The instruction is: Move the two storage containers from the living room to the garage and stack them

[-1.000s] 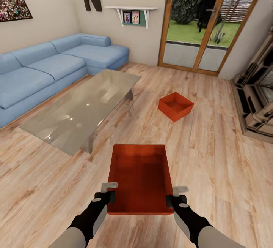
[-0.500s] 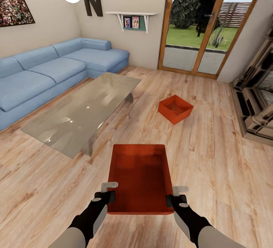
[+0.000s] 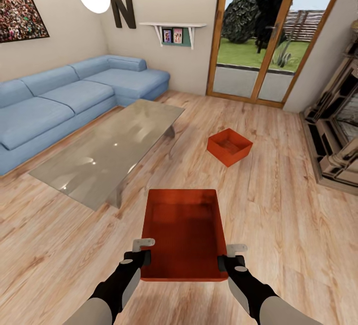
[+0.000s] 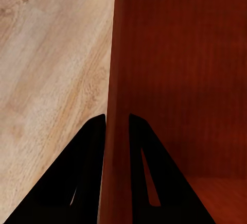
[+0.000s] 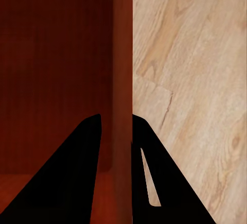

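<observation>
I hold one red-orange storage container (image 3: 182, 233) in front of me, raised over the light wood planks of the living room. My left gripper (image 3: 140, 254) is shut on its left wall (image 4: 114, 80), and my right gripper (image 3: 223, 261) is shut on its right wall (image 5: 122, 69). In each wrist view the thin wall runs between the two black fingers. The second storage container (image 3: 229, 147) sits on the planks farther ahead and a little to the right, open side up, turned at an angle. The garage is out of view.
A glass coffee table (image 3: 110, 148) stands ahead on the left, with a blue sectional sofa (image 3: 64, 93) behind it. Wood-framed glass doors (image 3: 271, 36) are at the back. A wooden cabinet (image 3: 338, 136) lines the right side.
The whole view has shifted: the floor container, table and sofa look slightly lower in frame. The held container and both grippers keep their place.
</observation>
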### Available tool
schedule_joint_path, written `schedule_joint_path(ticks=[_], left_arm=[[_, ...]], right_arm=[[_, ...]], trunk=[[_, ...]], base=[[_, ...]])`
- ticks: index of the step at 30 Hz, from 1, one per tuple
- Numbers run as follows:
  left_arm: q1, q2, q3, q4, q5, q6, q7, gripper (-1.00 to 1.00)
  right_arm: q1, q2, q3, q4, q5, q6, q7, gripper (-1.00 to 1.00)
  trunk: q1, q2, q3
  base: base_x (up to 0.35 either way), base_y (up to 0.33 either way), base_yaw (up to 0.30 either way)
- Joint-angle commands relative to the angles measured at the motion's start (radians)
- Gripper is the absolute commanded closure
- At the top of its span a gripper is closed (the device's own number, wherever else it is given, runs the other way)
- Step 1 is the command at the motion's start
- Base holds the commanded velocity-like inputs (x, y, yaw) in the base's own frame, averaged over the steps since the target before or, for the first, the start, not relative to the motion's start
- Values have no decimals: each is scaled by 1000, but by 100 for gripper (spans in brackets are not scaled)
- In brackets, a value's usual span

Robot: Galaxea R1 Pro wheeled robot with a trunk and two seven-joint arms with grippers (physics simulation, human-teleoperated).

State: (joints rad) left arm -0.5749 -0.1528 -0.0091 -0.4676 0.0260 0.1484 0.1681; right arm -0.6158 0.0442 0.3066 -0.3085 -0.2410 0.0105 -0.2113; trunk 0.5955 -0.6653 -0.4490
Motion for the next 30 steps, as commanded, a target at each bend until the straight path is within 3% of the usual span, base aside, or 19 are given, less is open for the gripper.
schedule_joint_path(ticks=[1, 21, 30], left_arm=[[0, -1, 11, -3, -3, 7, 8, 100], [0, -1, 11, -2, -3, 7, 8, 100], [0, -1, 11, -2, -3, 8, 8, 100]], right_arm=[[-1, -1, -4, -1, -12, 0, 0, 100], [0, 0, -4, -1, -13, 0, -1, 100], [0, 0, -4, -1, -12, 0, -1, 100]], trunk=[[-4, 6, 4], [-80, 146, 98], [-115, 209, 129]], base=[[0, 0, 0], [0, 0, 0], [0, 0, 0]])
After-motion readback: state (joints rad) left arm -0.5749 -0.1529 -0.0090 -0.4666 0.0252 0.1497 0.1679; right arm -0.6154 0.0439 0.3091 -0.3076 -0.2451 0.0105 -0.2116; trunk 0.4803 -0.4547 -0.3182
